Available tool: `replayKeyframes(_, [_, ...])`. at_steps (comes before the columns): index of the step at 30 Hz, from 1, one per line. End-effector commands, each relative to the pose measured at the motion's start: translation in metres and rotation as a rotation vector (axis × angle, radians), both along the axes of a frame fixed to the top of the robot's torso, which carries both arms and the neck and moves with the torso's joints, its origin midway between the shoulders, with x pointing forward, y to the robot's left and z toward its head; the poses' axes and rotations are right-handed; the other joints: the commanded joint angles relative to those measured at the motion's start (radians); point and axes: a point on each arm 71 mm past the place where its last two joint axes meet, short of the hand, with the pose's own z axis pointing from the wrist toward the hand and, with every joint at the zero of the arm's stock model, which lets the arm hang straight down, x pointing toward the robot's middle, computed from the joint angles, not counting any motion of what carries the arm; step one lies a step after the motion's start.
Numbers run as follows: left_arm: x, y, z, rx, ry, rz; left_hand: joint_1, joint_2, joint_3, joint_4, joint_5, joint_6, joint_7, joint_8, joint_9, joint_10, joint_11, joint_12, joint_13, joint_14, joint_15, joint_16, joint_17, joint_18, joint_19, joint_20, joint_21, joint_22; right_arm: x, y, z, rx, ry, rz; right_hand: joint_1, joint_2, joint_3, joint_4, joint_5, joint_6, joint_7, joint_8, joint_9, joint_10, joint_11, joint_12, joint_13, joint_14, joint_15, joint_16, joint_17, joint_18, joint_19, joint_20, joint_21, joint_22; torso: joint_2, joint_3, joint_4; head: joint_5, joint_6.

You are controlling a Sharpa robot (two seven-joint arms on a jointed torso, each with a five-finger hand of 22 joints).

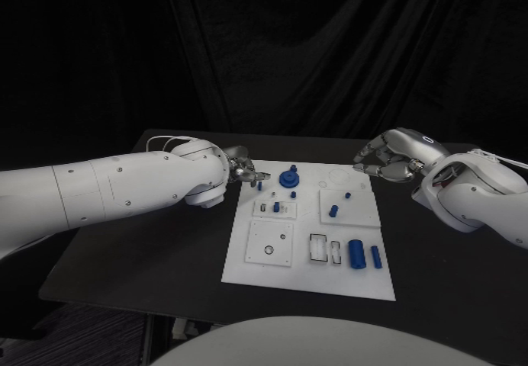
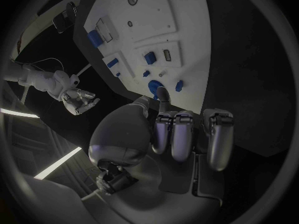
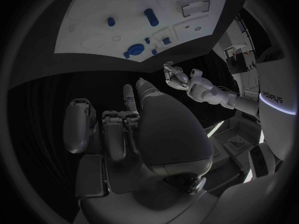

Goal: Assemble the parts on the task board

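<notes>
The left hand (image 1: 241, 169) hovers at the board's (image 1: 288, 271) far left corner, fingers curled together on nothing; the flanged peg (image 1: 288, 180) stands just beyond its fingertips. The right hand (image 1: 387, 163) hangs off the far right corner, likewise curled and empty.

To do the reach well, the left hand should probably spread its fingers first, then come down on the peg from above without brushing the small studs beside it.

I count one board, one flanged peg, and two loose cylinders (image 1: 356, 253) lying at the near end, well away from both hands; the smaller studs are too small to count surely.
</notes>
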Motion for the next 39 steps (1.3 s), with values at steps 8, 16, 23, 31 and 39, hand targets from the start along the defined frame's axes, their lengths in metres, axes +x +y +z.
replayKeyframes(8, [0.024, -0.001, -0.008, 0.046, 0.061, -0.01, 0.017, 0.005, -0.019, 0.005, -0.025, -0.031, 0.003, -0.006, 0.013, 0.104, 0.0, -0.001, 0.262, 0.106, -0.001, 0.003, 0.263, -0.011, 0.1, -0.004, -0.003, 0.257, 0.0, 0.001, -0.001, 0.0, -0.001, -0.007, -0.008, 0.001, 0.0, 0.002, 0.006, -0.004, 0.002, -0.005, -0.002, 0.104, 0.005, 0.003, 0.263, 0.105, -0.001, 0.003, 0.264, -0.006, 0.007, -0.003, 0.004, 0.188, 0.001, -0.0008, -0.0001, 0.007, 0.0])
replayKeyframes(16, [0.037, -0.001, -0.019, 0.062, 0.069, 0.01, 0.018, 0.004, -0.047, 0.006, -0.083, -0.05, 0.012, -0.014, 0.024, 0.104, 0.008, -0.001, 0.262, 0.106, 0.006, 0.003, 0.263, -0.01, 0.098, 0.002, -0.006, 0.255, 0.0, 0.002, -0.001, 0.001, 0.001, -0.004, -0.006, 0.002, 0.001, 0.0, 0.008, -0.004, 0.001, -0.005, -0.002, 0.104, 0.004, 0.003, 0.263, 0.105, -0.001, 0.003, 0.264, -0.005, 0.007, -0.003, 0.004, 0.188, 0.002, -0.0005, -0.0006, 0.007, 0.0])
replayKeyframes(23, [0.043, 0.0, -0.025, 0.066, 0.069, 0.022, 0.01, 0.009, -0.078, 0.005, -0.126, -0.091, 0.025, -0.032, 0.032, 0.104, 0.02, -0.001, 0.262, 0.106, 0.016, 0.003, 0.263, -0.009, 0.095, 0.011, -0.01, 0.253, 0.0, 0.003, -0.001, 0.0, 0.002, -0.003, -0.006, 0.002, 0.001, 0.0, 0.008, -0.004, 0.001, -0.005, -0.002, 0.104, 0.004, 0.003, 0.263, 0.105, -0.001, 0.003, 0.264, -0.005, 0.007, -0.003, 0.004, 0.188, 0.002, -0.0011, -0.0004, 0.008, 0.0])
replayKeyframes(31, [0.045, 0.003, -0.03, 0.071, 0.077, 0.029, 0.027, 0.014, -0.1, 0.002, -0.129, -0.147, 0.045, -0.065, 0.028, 0.104, 0.037, -0.001, 0.262, 0.106, 0.031, 0.003, 0.263, -0.006, 0.088, 0.025, -0.02, 0.249, 0.0, 0.003, 0.0, 0.003, -0.002, 0.001, -0.006, 0.003, 0.002, 0.0, 0.009, -0.004, 0.001, -0.005, -0.002, 0.104, 0.004, 0.003, 0.263, 0.105, -0.001, 0.003, 0.264, -0.005, 0.007, -0.003, 0.003, 0.188, 0.002, -0.0003, 0.0, 0.007, 0.0])
replayKeyframes(39, [0.044, 0.002, -0.034, 0.051, 0.059, 0.028, 0.054, 0.015, -0.119, -0.001, -0.116, -0.22, 0.071, -0.104, 0.021, 0.104, 0.061, -0.001, 0.262, 0.106, 0.052, 0.003, 0.263, -0.003, 0.081, 0.045, -0.029, 0.244, 0.0, 0.004, 0.0, 0.009, -0.014, 0.008, 0.002, 0.003, 0.005, -0.005, 0.015, -0.004, 0.0, -0.006, -0.002, 0.104, 0.003, 0.003, 0.263, 0.105, -0.002, 0.003, 0.264, -0.005, 0.007, -0.003, 0.004, 0.188, 0.001, 0.0, -0.0002, 0.006, 0.0])
